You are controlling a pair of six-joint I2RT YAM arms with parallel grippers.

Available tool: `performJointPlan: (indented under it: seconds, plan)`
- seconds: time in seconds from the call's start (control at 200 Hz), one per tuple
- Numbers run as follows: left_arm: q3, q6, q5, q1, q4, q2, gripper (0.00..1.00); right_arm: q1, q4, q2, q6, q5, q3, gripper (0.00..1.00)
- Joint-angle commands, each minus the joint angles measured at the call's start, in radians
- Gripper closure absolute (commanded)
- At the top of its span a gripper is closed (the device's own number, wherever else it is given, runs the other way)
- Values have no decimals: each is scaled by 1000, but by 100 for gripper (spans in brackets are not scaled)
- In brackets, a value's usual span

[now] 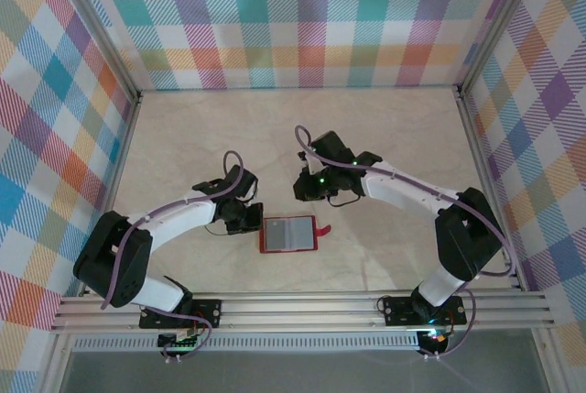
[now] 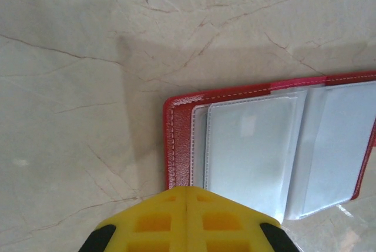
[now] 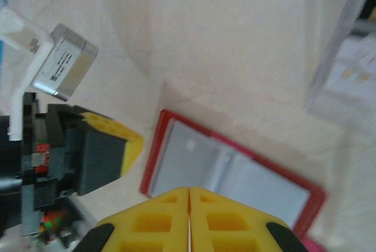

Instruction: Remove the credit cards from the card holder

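Observation:
The red card holder point(image 1: 288, 234) lies open and flat on the table, its greyish pockets facing up and its snap tab point(image 1: 322, 228) sticking out to the right. The credit cards are hidden; I cannot tell them from the pockets. My left gripper point(image 1: 245, 219) is shut, with its yellow fingertips point(image 2: 187, 199) over the near left edge of the card holder point(image 2: 264, 146). My right gripper point(image 1: 307, 190) hangs just behind the holder, shut, with nothing showing between its fingers point(image 3: 158, 217). From there the card holder point(image 3: 235, 172) lies below and ahead, with the left gripper point(image 3: 111, 146) at its left edge.
The pale marble-patterned table top point(image 1: 385, 136) has plaid walls on three sides. Aluminium rails point(image 1: 302, 306) run along the near edge by the arm bases. A blurred pale shape with a grey edge point(image 3: 343, 58) sits at the right of the right wrist view.

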Motion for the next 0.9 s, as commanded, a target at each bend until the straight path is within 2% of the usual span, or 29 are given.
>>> performJointPlan:
  seconds: [0.0,0.365,0.895]
  plan:
    - [-24,-4,36,14,25,-1,98,20,99,33,160,-138,-35,90]
    - [-54,-2,84,29,66,47,99,71,177,139,252,-179,-68,88]
    - [-75,11,92,39,66,72,99,142,180,315,283,-215,30,85]
